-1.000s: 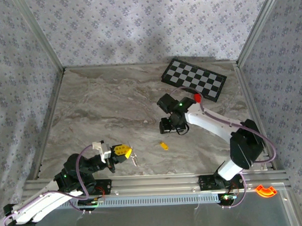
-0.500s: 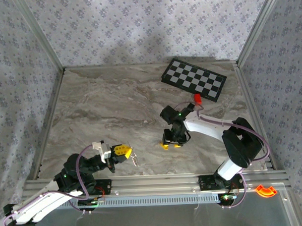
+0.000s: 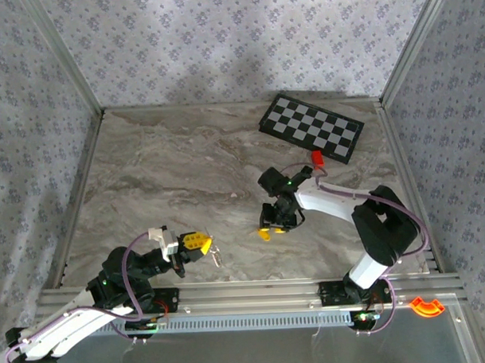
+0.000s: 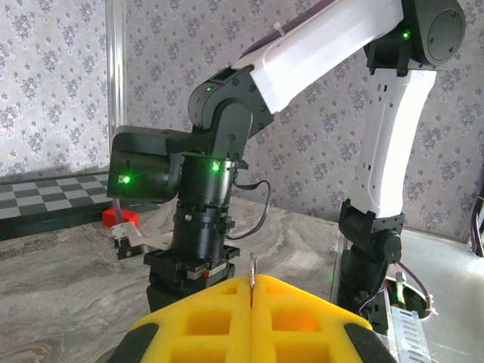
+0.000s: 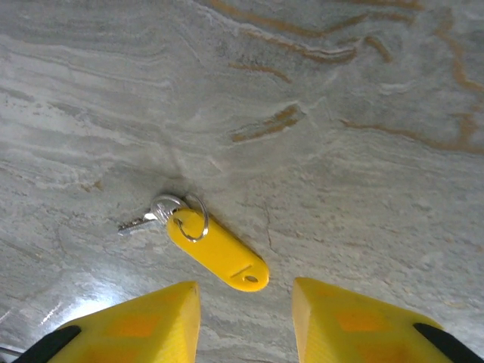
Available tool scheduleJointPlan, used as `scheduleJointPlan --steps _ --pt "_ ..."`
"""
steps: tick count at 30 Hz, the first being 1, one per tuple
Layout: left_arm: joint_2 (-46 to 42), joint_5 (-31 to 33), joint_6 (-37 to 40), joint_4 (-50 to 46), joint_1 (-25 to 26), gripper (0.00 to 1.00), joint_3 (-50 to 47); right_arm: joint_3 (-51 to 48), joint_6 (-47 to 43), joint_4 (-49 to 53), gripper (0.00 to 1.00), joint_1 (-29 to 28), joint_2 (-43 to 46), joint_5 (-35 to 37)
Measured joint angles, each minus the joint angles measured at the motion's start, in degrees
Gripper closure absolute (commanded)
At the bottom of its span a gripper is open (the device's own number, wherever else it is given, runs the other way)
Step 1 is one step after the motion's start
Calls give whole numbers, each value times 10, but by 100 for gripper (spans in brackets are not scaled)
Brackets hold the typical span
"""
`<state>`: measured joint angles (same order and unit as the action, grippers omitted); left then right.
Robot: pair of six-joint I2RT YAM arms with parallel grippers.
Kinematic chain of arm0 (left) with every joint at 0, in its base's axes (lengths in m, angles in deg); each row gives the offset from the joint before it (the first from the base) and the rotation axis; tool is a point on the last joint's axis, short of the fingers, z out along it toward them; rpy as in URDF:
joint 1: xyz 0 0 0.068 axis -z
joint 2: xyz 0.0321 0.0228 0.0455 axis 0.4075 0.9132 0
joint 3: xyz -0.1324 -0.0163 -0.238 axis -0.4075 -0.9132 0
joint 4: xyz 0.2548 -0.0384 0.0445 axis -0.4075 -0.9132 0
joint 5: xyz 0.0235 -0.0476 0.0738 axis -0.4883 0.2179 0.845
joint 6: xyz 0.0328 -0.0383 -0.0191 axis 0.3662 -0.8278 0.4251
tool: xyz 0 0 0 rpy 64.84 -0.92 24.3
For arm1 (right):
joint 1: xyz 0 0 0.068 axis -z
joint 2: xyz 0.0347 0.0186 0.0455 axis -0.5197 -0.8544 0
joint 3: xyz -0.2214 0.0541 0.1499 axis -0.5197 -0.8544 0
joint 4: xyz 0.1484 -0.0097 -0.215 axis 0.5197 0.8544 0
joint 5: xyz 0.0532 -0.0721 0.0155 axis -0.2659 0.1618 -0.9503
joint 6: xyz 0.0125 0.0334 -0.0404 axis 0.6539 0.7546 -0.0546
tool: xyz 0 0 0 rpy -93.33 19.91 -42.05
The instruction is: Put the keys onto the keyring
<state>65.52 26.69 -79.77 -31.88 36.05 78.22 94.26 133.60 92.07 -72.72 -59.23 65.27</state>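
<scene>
A silver key (image 5: 142, 220) lies flat on the marble table, joined by a small ring to a yellow plastic tag (image 5: 218, 250). My right gripper (image 5: 246, 318) hangs just above the tag's near end, open, with its yellow fingers (image 5: 151, 321) apart on either side and nothing between them. From above, the right gripper (image 3: 276, 220) is right of the table's middle. My left gripper (image 4: 252, 286) is shut on the keyring (image 4: 252, 274), a thin metal loop seen edge-on, sticking up between the yellow pads. In the top view the left gripper (image 3: 198, 243) holds the keyring (image 3: 216, 254) near the front edge.
A checkerboard (image 3: 311, 127) lies at the back right, with a small red block (image 3: 316, 157) just in front of it. Metal frame posts and patterned walls close off the table on three sides. The right arm's white links (image 4: 325, 45) rise in front of the left gripper.
My right gripper has moved toward the near edge and down, and now stands over the yellow tag. The left arm and the keyring have not moved.
</scene>
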Motion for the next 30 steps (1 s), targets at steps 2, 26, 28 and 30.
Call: scheduleJointPlan --steps 2,26,28,30 --pt "0 0 0 0 0 100 0 5 -2 -2 65 3 -12 -4" --pt "0 0 0 0 0 100 0 83 -94 16 72 35 -99 -81" --pt "0 0 0 0 0 100 0 86 -103 22 73 38 -102 -84" --pt "0 0 0 0 0 100 0 87 -112 28 73 41 -105 -87"
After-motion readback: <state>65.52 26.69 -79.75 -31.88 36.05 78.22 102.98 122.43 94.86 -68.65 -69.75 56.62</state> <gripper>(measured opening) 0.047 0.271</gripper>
